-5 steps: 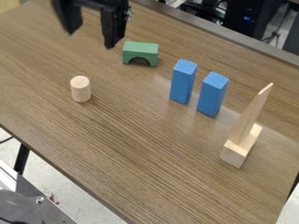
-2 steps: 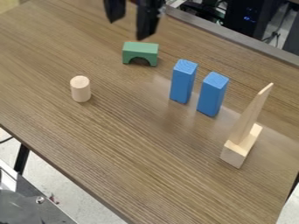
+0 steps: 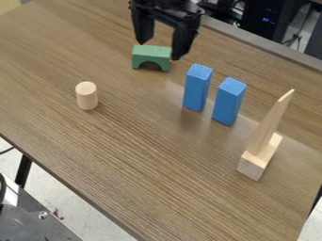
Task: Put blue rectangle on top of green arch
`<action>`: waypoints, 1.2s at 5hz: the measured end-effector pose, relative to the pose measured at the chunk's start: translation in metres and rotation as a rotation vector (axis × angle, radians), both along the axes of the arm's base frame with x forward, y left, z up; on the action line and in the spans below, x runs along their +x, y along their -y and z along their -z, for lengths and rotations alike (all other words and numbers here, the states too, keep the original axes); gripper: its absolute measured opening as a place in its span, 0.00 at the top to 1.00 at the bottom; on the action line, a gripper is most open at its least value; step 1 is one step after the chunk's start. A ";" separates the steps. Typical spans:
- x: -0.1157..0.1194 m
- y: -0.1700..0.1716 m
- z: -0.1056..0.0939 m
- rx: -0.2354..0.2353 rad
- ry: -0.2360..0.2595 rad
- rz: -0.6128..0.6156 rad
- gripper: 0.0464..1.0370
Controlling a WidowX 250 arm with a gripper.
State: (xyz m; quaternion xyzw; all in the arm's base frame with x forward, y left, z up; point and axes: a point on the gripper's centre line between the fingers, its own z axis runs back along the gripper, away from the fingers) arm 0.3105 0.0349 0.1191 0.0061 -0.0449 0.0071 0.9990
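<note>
- A black 2-finger gripper [image 3: 160, 49] hangs down from the top of the view, around the far side of the green arch; its exact height above the table cannot be told.
- Its jaws stand wide apart, with a broad gap between them and nothing held.
- The green arch [image 3: 151, 52] rests on the wood-grain table [image 3: 144, 141], its curved opening facing down.
- 2 blue rectangles stand upright on the table, near each other but apart, to the right of the arch as seen in the view: 1 closer to the arch [image 3: 197, 88], and 1 farther to the right and nearer the viewer [image 3: 229, 102]. Neither is on the arch.
- A pale wooden cylinder [image 3: 87, 96] stands on end toward the left of the view, well apart from the blue pieces.
- Toward the right, a tall, pointed wooden piece [image 3: 269, 123] rises from a low wooden block [image 3: 253, 165].
- Beyond the table's far edge, at upper right, is dark equipment [image 3: 267, 16] with small blue lights.
</note>
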 end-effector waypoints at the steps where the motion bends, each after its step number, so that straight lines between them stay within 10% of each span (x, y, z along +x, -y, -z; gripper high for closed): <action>1: 0.006 0.005 0.017 -0.038 0.007 -0.035 0.04; 6: 0.020 0.024 0.031 -0.058 0.074 -0.059 0.04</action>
